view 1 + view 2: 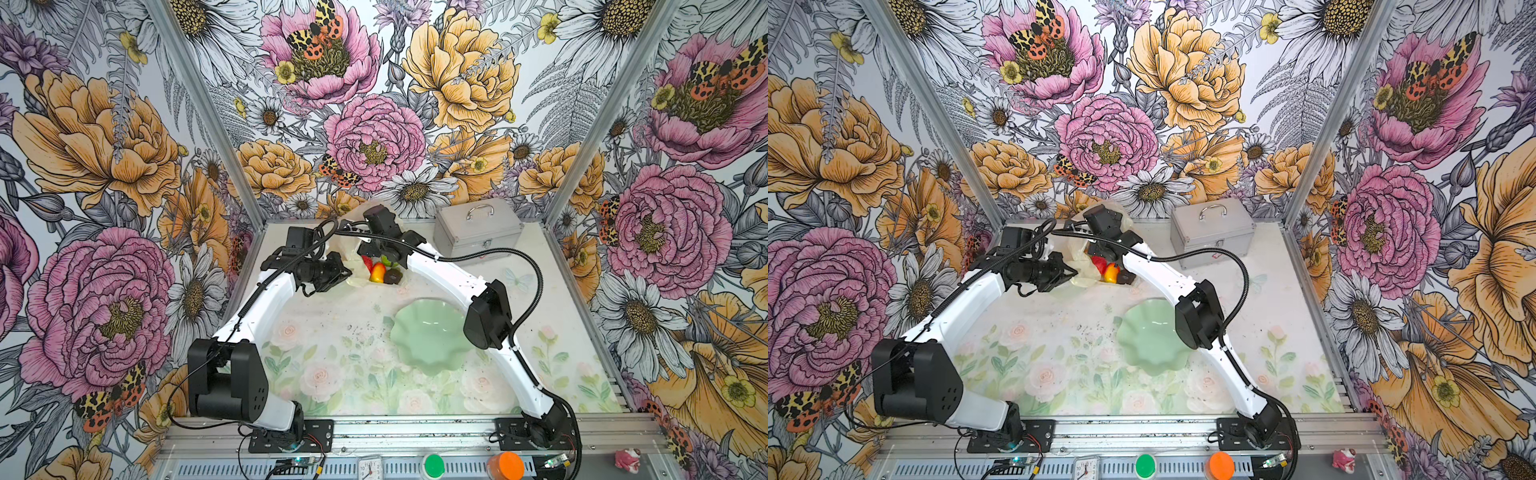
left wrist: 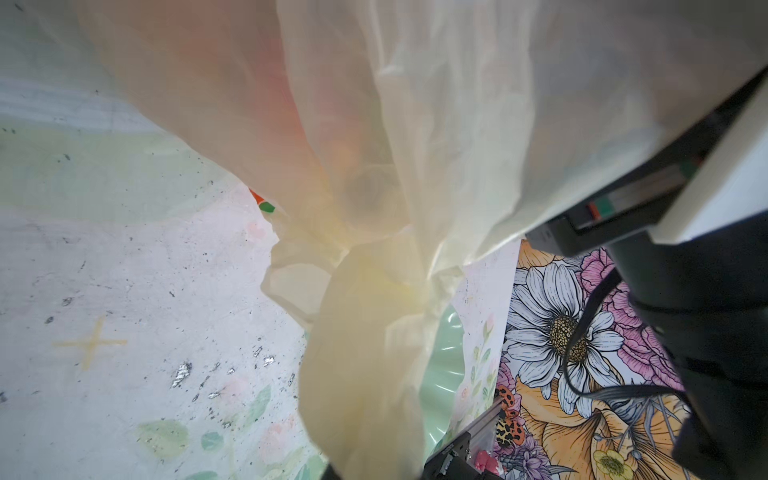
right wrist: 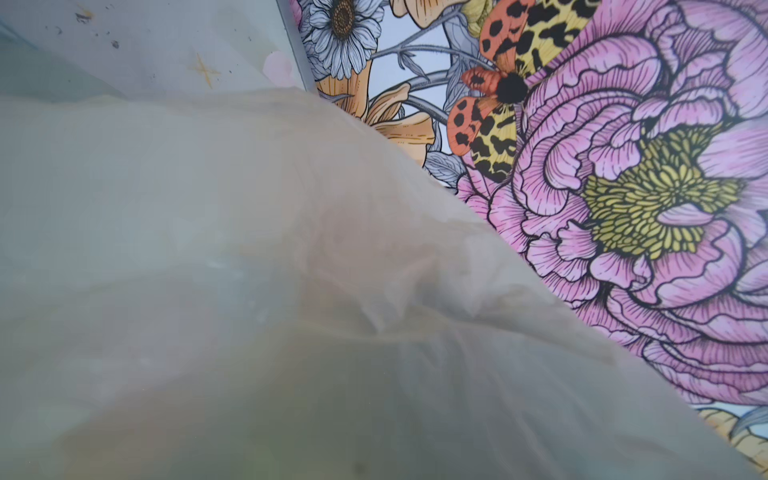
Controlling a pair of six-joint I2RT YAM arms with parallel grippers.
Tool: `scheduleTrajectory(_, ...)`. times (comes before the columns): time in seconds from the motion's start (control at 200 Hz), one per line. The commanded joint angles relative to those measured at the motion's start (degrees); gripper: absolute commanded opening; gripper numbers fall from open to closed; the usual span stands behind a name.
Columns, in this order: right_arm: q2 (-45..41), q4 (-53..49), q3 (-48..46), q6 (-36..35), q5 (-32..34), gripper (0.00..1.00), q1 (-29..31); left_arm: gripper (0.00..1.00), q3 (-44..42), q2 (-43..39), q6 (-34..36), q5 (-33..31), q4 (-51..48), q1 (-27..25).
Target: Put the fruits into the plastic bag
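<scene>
Left jaws clamped on your bag's (image 1: 1077, 262) edge. Right jaws spread wide, grip hidden from you by bag film, fruits (image 1: 377, 272) just beside them.

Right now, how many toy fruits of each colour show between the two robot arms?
Glossy red toy fruit: 1
Yellow-red toy mango: 1
Bright green toy fruit: 1
Dark brown toy fruit: 1
Total: 4 in view
</scene>
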Motion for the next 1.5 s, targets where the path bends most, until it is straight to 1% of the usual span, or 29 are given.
scheduleTrajectory(0.0,-3.97,2.31,-6.16,-7.20,-2.98,1.00,0.52,0.00,-0.90,0.08,-0.72,1.44,2.60,0.33)
scheduleTrajectory(0.07,-3.14,4.85,-8.16,-5.58,1.75,1.00,-1.01,0.00,-0.91,-0.17,-0.83,1.45,2.61,0.34)
scheduleTrajectory(0.145,-4.48,4.40,-9.50,-9.72,-4.15,1.00,1.66,0.00,-1.14,-0.31,-0.68,1.42,2.61,0.32)
scheduleTrajectory(0.18,-5.84,7.61,-13.49,-10.95,-3.16,1.00,2.05,0.00,-1.22,-0.19,-0.71,1.74,2.57,0.53)
scheduleTrajectory(0.235,-4.96,8.75,-14.19,-3.88,2.07,1.00,-0.96,0.00,-1.27,-0.26,-1.18,1.93,2.61,0.82)
scheduleTrajectory(0.28,-4.14,3.35,-9.65,1.74,-0.66,0.99,-2.82,0.00,-1.09,-0.36,-1.19,1.86,2.74,0.46)
scheduleTrajectory(0.35,-5.89,5.89,-13.64,-12.01,-2.30,1.00,2.23,0.00,-0.89,0.17,-1.05,1.91,2.71,0.28)
scheduleTrajectory(0.375,-7.11,8.82,-16.63,-13.71,-2.06,1.00,2.59,0.00,-0.74,0.46,-1.25,2.21,2.66,0.39)
scheduleTrajectory(0.45,-5.63,6.71,-15.67,-0.87,3.72,1.00,-3.18,0.00,-0.06,0.57,-1.85,2.75,2.69,0.32)
scheduleTrajectory(0.495,-4.47,1.15,-10.37,3.49,2.08,0.99,-4.08,0.00,0.21,0.35,-1.58,2.25,2.72,-0.14)
scheduleTrajectory(0.52,-4.77,1.51,-8.96,0.20,0.22,0.99,-1.80,0.00,0.22,0.39,-1.43,2.14,2.70,-0.35)
scheduleTrajectory(0.575,-5.28,3.63,-10.24,-14.34,-1.20,1.00,4.81,0.00,-0.15,0.97,-1.80,1.92,2.70,-0.35)
scheduleTrajectory(0.6,-6.56,5.84,-12.88,-16.40,-0.94,1.00,5.61,0.00,-0.16,1.28,-2.09,2.19,2.68,-0.36)
scheduleTrajectory(0.68,-8.90,6.44,-19.18,-2.21,2.15,1.00,-2.92,0.00,0.17,0.78,-2.43,2.18,2.74,-0.67)
scheduleTrajectory(0.735,-10.23,5.48,-18.41,3.64,-1.98,0.99,-5.51,0.00,-0.04,-0.06,-2.29,1.23,2.73,-1.09)
scheduleTrajectory(0.775,-10.23,6.40,-16.82,-2.40,-4.66,0.99,-1.61,0.00,-0.42,0.07,-1.96,1.09,2.69,-1.13)
scheduleTrajectory(0.84,-8.98,6.88,-17.02,-15.46,-2.14,1.00,2.61,0.00,-0.81,0.77,-2.70,1.28,2.70,-0.89)
scheduleTrajectory(0.94,-8.98,4.63,-16.14,2.84,-4.12,1.00,-4.99,0.00,-0.19,-0.03,-2.98,0.65,2.79,-1.89)
scheduleTrajectory(0.965,-8.45,2.13,-13.18,1.81,-6.19,0.99,-3.64,0.00,-0.16,-0.32,-2.64,0.15,2.80,-2.13)
scheduleTrajectory(1.03,-10.01,6.79,-16.91,-13.35,-3.95,1.00,2.56,0.00,-0.65,0.01,-2.53,0.12,2.78,-1.83)
scheduleTrajectory(1.075,-10.31,11.54,-18.60,-6.09,-3.30,1.00,-0.79,0.00,-1.07,0.26,-3.59,0.78,2.75,-1.44)
scheduleTrajectory(1.13,-5.90,1.79,-8.87,4.22,-5.19,0.99,-4.84,0.00,-1.18,-0.12,-3.78,0.78,3.13,-2.04)
scheduleTrajectory(1.165,-4.54,-3.22,-4.80,-1.39,-5.26,0.99,-1.61,0.00,-1.18,-0.43,-3.04,0.08,3.14,-2.54)
scheduleTrajectory(1.195,-7.52,2.69,-11.69,-9.29,-4.42,1.00,1.50,0.00,-1.33,-0.48,-2.60,-0.34,3.07,-2.66)
scheduleTrajectory(1.225,-10.26,10.61,-19.11,-11.44,-3.99,1.00,2.40,0.00,-1.55,-0.30,-3.04,-0.33,3.05,-2.38)
scheduleTrajectory(1.265,-9.35,10.82,-19.78,-6.67,-1.98,1.00,-0.57,0.00,-1.67,0.05,-4.00,0.52,3.10,-1.99)
scheduleTrajectory(1.33,-6.28,0.96,-13.11,4.35,-0.20,0.99,-5.42,0.00,-1.07,-0.08,-3.69,0.59,3.42,-2.52)
scheduleTrajectory(1.415,-10.85,4.36,-17.94,5.71,-3.81,1.00,-4.53,0.00,-1.39,-0.70,-3.35,-0.22,3.32,-2.67)
scheduleTrajectory(1.496,-14.27,4.60,-18.88,13.17,-8.50,1.00,-4.51,0.01,-1.62,-0.21,-3.99,0.13,3.58,-2.67)
